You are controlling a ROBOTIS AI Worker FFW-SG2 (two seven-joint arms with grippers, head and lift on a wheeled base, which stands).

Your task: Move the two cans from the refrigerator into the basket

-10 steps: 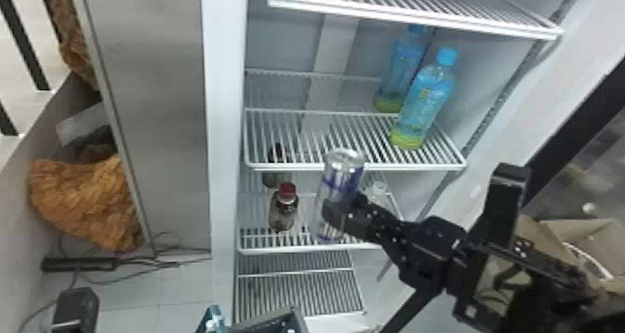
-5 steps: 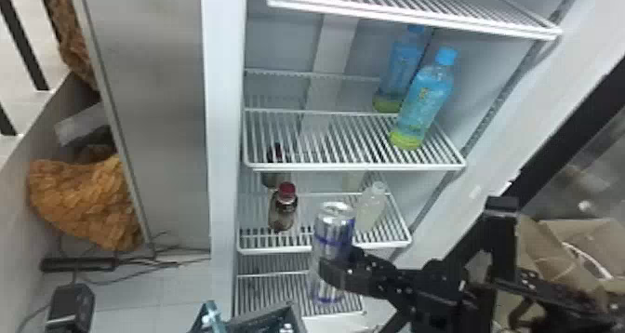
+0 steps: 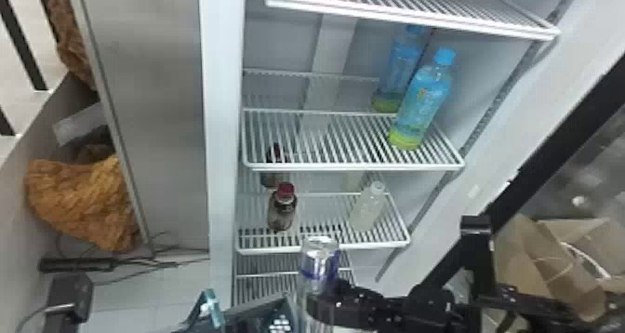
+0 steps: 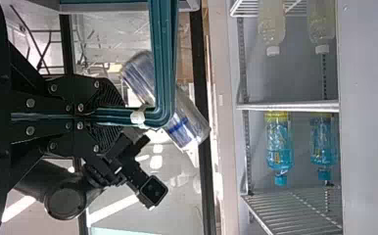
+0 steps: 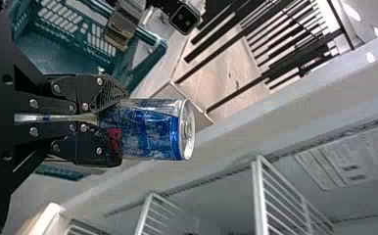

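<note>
In the head view, my right gripper (image 3: 332,304) is shut around a silver-and-blue can (image 3: 320,257), beside the teal basket (image 3: 251,314) at the bottom edge. A black part of my left arm (image 3: 69,292) stands at lower left. The right wrist view has the can (image 5: 150,129) projecting from between my right gripper's (image 5: 113,122) fingers, its lid outward, with the basket (image 5: 72,46) farther off. In the left wrist view, my left gripper (image 4: 111,116) is shut on a bar of the basket (image 4: 163,58); the can (image 4: 184,120) lies behind that bar.
The open refrigerator's wire shelves (image 3: 353,162) stand ahead, holding blue bottles (image 3: 421,104), a red-capped bottle (image 3: 282,209) and a pale bottle (image 3: 367,206). Its frame (image 3: 222,123) rises at left. Brown cardboard (image 3: 535,262) stands at right, behind my right arm.
My right gripper has lowered with the can, from in front of the lower shelf to beside the basket. The basket has shifted slightly left, and the left arm's visible part slightly upward.
</note>
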